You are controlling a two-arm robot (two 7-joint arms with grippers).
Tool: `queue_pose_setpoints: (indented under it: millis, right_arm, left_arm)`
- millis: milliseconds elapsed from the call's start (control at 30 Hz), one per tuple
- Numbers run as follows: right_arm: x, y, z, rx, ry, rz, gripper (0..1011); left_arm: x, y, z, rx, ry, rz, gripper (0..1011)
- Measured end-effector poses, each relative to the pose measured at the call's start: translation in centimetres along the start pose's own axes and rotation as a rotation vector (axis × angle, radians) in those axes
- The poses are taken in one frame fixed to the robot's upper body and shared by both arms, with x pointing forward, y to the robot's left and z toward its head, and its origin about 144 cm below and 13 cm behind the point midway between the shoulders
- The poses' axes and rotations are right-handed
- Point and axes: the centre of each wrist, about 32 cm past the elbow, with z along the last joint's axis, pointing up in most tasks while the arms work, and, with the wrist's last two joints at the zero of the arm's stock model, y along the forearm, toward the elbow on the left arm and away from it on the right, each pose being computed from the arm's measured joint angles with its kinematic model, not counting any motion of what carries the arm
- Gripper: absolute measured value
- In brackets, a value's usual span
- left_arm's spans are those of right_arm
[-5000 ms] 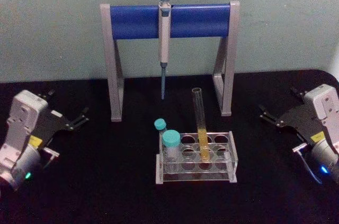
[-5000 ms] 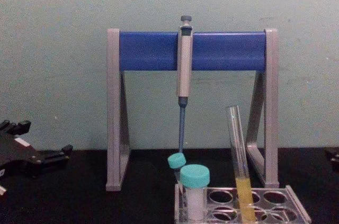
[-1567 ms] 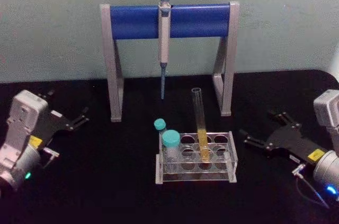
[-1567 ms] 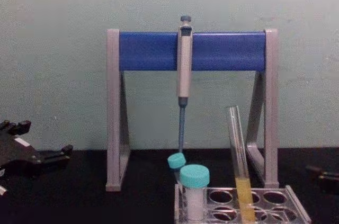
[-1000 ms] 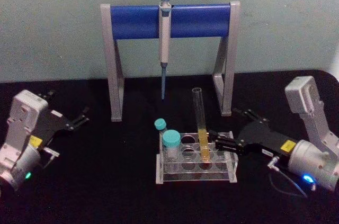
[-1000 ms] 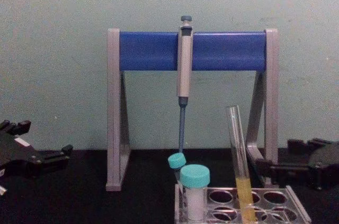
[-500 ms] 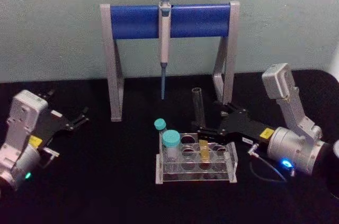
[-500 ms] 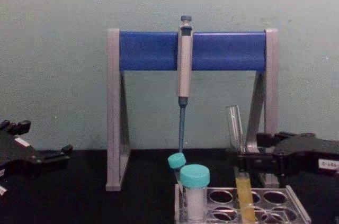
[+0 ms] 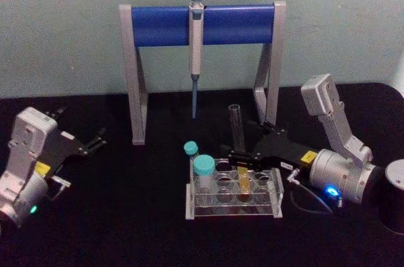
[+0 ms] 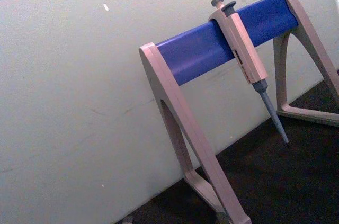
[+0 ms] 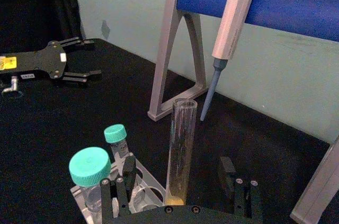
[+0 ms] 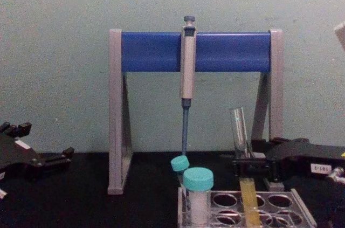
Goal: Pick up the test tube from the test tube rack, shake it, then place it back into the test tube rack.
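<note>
While the test tube rack (image 9: 233, 209) sits up front on the black table (image 9: 126, 229), the test tube (image 9: 237, 129) stands in a hole in the rack's right half. Its open mouth rises high above the rack and the yellow-orange liquid sits low in it. At the rack's left end stand two teal-capped vials (image 9: 204, 167), the smaller one behind the larger.

And here's the right gripper (image 9: 233, 155), reaching in from the rack's right, level just above the liquid line. Its fingers (image 11: 123, 184) are spread, one on each side of the tube. The right wrist view shows a gap on both sides, so there is no contact with the glass.

Well off to the rack's left, the left gripper (image 9: 95, 141) sits low over the table, fingers apart, holding nothing.

Behind the rack stands the grey-legged stand (image 9: 134, 77) with its blue crossbar, and a pipette (image 9: 196, 40) hangs from that bar, tip down.
</note>
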Motion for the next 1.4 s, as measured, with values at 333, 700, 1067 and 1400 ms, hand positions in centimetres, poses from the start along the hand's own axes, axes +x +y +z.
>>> queue_pose_setpoints:
  millis: [333, 700, 1067, 1400]
  right_arm:
    - [0.02, -0.03, 0.0, -0.001, -0.001, -0.002, 1000]
    - [0.01, -0.09, 0.0, 0.0, 0.0, -0.003, 908]
    - [0.02, -0.13, -0.01, 0.001, 0.001, -0.003, 574]
    - [0.0, -0.13, 0.0, 0.002, 0.001, -0.003, 267]
  left_arm:
    - [0.0, 0.0, 0.0, 0.0, 0.0, 0.0, 1010]
    - [0.0, 0.0, 0.0, 0.0, 0.0, 0.0, 1010]
    - [0.0, 0.0, 0.0, 0.0, 0.0, 0.0, 1010]
    - [0.0, 0.0, 0.0, 0.0, 0.0, 0.0, 1009]
